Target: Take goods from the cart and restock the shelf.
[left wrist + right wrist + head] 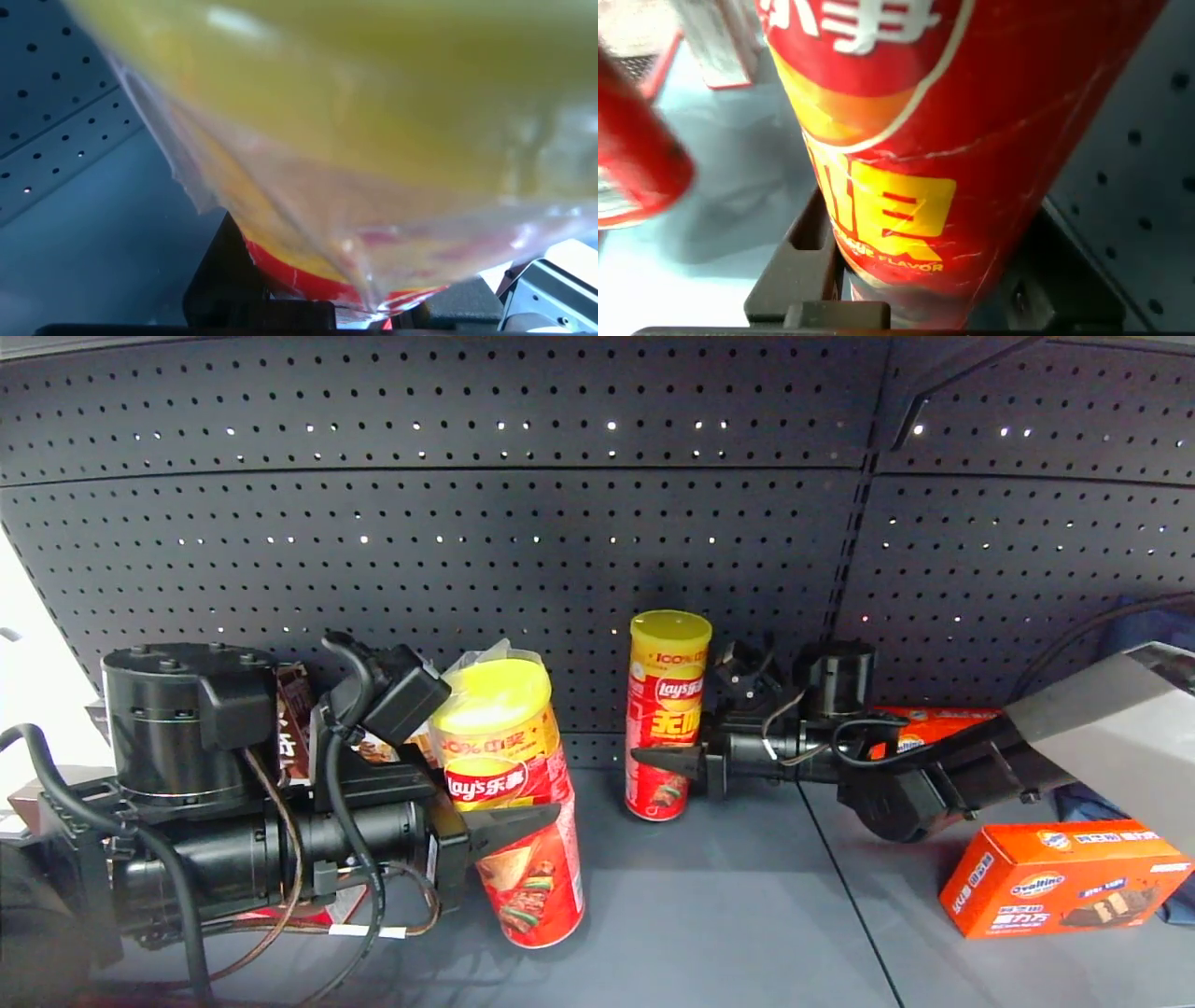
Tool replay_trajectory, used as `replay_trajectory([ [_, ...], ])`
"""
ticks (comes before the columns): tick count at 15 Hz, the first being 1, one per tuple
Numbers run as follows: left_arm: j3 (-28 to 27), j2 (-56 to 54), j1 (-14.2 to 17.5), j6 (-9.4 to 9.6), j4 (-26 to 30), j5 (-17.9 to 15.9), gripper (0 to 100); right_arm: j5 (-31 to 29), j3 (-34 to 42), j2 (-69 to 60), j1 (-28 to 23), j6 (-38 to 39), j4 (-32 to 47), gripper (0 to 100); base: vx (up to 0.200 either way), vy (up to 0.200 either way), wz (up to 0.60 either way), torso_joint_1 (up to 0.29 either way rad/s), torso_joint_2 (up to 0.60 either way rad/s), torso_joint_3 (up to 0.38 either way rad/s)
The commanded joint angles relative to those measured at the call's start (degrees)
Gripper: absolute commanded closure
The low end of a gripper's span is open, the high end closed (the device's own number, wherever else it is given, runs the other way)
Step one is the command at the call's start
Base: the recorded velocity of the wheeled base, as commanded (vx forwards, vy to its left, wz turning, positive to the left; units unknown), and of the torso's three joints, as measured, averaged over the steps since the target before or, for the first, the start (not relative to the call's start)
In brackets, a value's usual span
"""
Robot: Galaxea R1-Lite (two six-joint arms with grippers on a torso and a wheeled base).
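While L hand [516, 814] grips front can [504, 733], R hand [668, 763] grips rear can [667, 686], apart.

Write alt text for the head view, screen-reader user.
Two robot arms at a dark pegboard shelf: the left hand grips a tilted chip can with a yellow lid, the right hand grips an upright chip can near the back panel. An orange box lies on the shelf to the right.

The tilted chip can [499, 747], red with a yellow lid, leans clamped between the left jaws, its base down close to the shelf [728, 915]. The upright chip can [665, 700], in the same colours, stands on the shelf between the right jaws, gripped below its middle.
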Motion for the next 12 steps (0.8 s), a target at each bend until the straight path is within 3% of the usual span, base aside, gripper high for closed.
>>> replay_trajectory([
  [1,0.02,-0.42,-0.19,0.0,-0.03,0.01,100,-0.18,3.33,-6.62,0.11,0.16,0.28,100,0.0,0.0,0.0,0.0,0.0,0.0],
  [4,0.11,-1.3,-0.27,0.0,-0.03,0.1,100,-5.18,7.46,-11.37,1.08,0.25,-0.16,100,0.0,0.0,0.0,0.0,0.0,0.0],
  [12,0.2,-2.53,-1.33,0.09,0.41,0.27,100,-8.52,26.01,-25.78,7.4,1.48,-0.51,100,0.0,0.0,0.0,0.0,0.0,0.0],
])
